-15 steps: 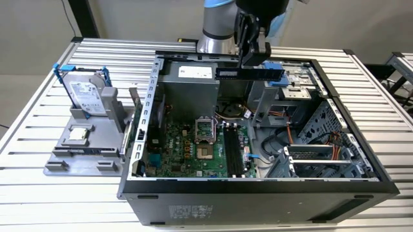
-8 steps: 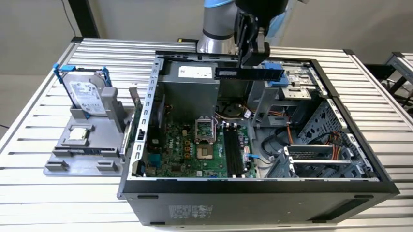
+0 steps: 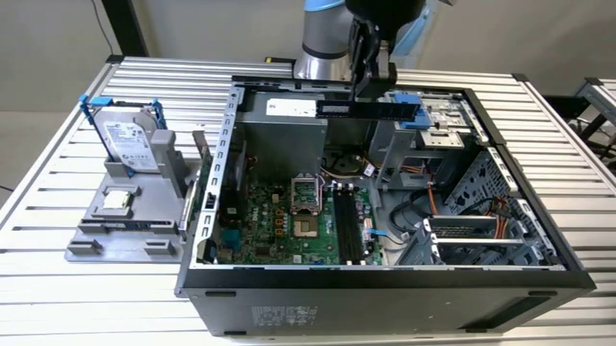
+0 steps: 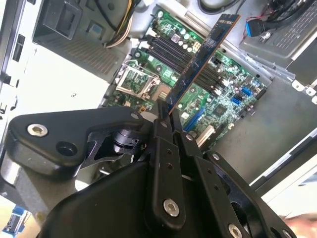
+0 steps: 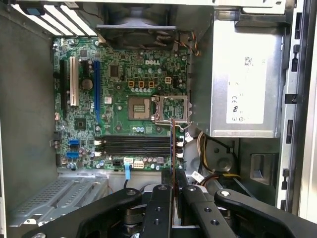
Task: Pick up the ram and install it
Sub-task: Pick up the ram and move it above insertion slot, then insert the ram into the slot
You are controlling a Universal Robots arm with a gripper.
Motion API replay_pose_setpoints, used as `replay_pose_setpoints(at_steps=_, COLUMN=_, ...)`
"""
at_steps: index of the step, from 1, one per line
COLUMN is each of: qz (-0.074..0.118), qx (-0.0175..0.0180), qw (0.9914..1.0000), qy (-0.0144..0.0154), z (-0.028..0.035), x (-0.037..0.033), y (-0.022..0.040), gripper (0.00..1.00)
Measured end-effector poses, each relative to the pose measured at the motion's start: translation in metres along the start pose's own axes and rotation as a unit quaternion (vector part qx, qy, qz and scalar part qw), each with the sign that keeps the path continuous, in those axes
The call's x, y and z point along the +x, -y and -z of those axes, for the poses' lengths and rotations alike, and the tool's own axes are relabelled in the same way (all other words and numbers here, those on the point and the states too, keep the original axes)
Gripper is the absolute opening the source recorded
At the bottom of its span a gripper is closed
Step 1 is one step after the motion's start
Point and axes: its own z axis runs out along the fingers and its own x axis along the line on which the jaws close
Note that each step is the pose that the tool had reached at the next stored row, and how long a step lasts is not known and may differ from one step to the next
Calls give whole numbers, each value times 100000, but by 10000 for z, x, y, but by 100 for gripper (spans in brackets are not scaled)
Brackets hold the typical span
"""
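Observation:
The ram [image 3: 371,109], a long dark stick, hangs level above the open computer case, over its far side in the exterior view. My gripper [image 3: 371,95] is shut on its upper edge. The second wrist view shows the ram [image 4: 200,62] running away from the fingertips [image 4: 161,113] over the green motherboard [image 4: 223,101]. In the first wrist view the ram [image 5: 172,148] is edge-on, a thin strip crossing the long black memory slots [image 5: 136,146] below it. The slots [image 3: 348,223] lie well beneath the stick, apart from it.
A silver hard drive in a blue frame [image 3: 125,140] stands in a grey fixture [image 3: 97,231] at the exterior view's left, with a small square chip [image 3: 117,200] in front. Inside the case are the power supply [image 5: 242,84], cables [image 3: 433,202] and a drive cage [image 3: 477,238].

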Motion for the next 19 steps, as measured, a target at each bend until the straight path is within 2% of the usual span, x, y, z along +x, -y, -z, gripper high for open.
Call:
replay_pose_setpoints(at_steps=13, qz=-65, qx=0, qw=100000, qy=2, z=0, x=0, y=-16, gripper=0)
replay_pose_setpoints(at_steps=16, qz=-1941, qx=2, qw=99981, qy=6, z=0, x=0, y=-16, gripper=0)
replay_pose_setpoints(at_steps=19, qz=-4473, qx=16, qw=99900, qy=27, z=-1, x=0, y=-16, gripper=0)
